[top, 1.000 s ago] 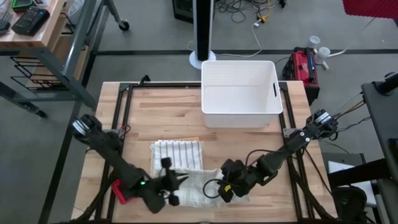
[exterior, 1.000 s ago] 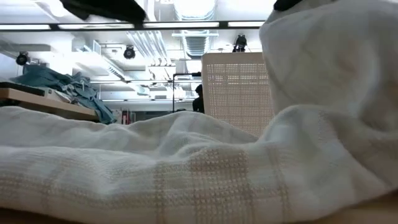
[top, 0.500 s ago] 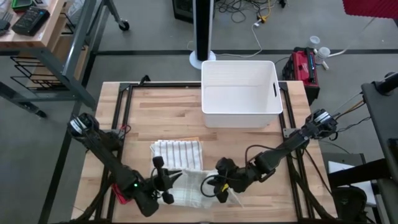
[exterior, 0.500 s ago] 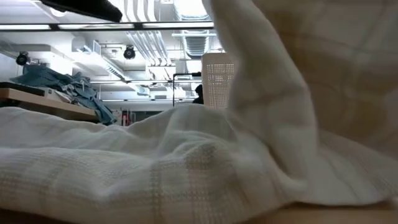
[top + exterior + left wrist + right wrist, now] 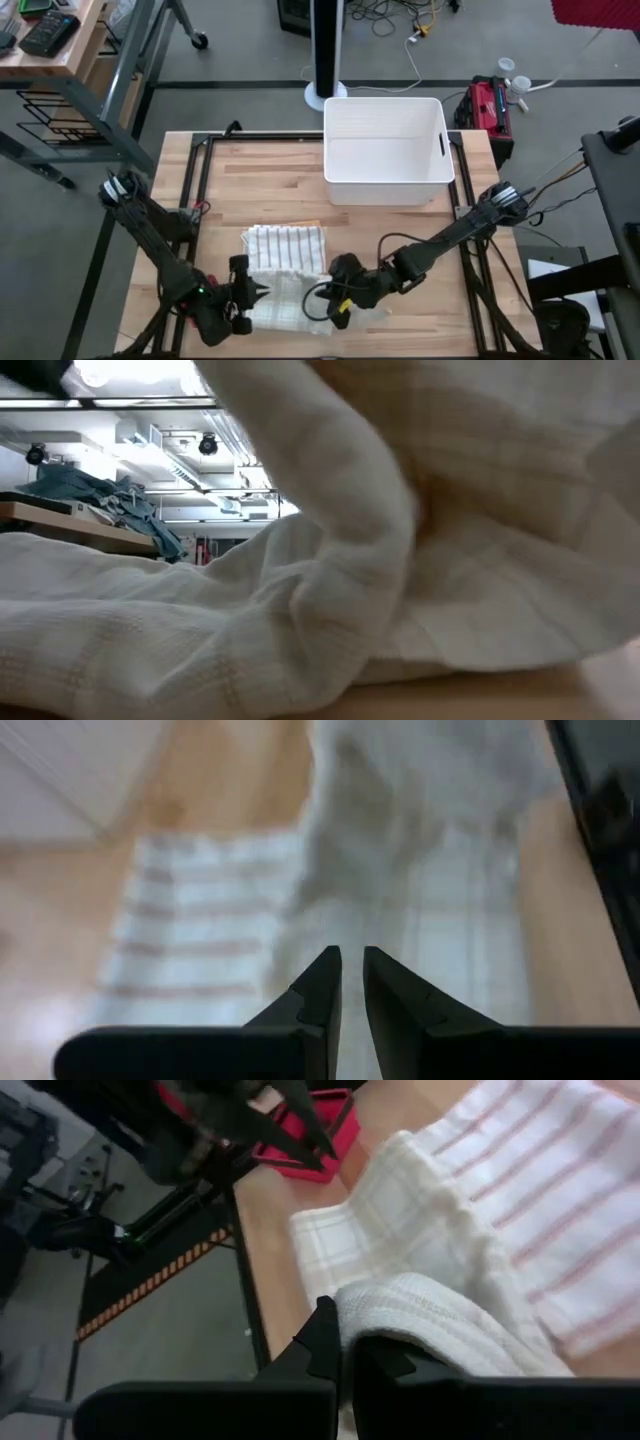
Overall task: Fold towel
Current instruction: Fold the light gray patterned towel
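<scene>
Wooden table (image 5: 260,180), with the towel (image 5: 285,300) well in front of the white bin (image 5: 385,150). Right gripper (image 5: 338,305) is clamped on a towel edge mid-fold; left gripper (image 5: 250,292), nearly closed, holds nothing. Next, the edge presumably needs laying flat.

Right tool (image 5: 347,1342) with fingers pinched on a raised fold of white checked towel (image 5: 440,1230), pink-striped cloth (image 5: 560,1200) lying just beside it on the wooden surface (image 5: 272,1250), left tool (image 5: 290,1115) beyond, red object (image 5: 315,1150) at the surface's edge
</scene>
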Available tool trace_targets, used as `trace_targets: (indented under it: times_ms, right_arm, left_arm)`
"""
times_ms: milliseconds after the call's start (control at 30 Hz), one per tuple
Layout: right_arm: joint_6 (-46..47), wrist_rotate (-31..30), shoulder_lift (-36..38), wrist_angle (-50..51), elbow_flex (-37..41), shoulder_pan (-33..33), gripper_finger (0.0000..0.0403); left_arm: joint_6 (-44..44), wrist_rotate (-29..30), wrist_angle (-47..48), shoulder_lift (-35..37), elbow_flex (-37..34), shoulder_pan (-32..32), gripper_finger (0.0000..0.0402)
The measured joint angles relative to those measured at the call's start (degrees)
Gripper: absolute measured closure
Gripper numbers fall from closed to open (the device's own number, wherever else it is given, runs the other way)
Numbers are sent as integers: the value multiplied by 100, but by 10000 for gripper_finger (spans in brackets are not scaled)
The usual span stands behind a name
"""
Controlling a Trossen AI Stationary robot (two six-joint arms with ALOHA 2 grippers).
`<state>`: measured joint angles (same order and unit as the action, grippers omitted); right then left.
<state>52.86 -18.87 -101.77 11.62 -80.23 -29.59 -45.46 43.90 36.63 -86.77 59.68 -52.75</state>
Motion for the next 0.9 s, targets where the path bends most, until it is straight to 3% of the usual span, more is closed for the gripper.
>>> trace_targets:
  times_ms: [267, 533, 733, 900]
  right_arm:
    - [-585, 172, -535, 375, -892, 182, 403]
    - [-858, 283, -613, 431, -1088, 365, 403]
    - [-928, 417, -615, 437, -1134, 414, 403]
    - [-655, 405, -562, 1635, -1134, 154, 403]
  left_arm:
    - [-820, -939, -7, -287, -640, -8, 365]
    - [-1046, -552, 123, -186, -674, -49, 365]
    - [-1278, -580, 342, -115, -690, -49, 365]
    - [-1383, -545, 331, -115, -691, -47, 365]
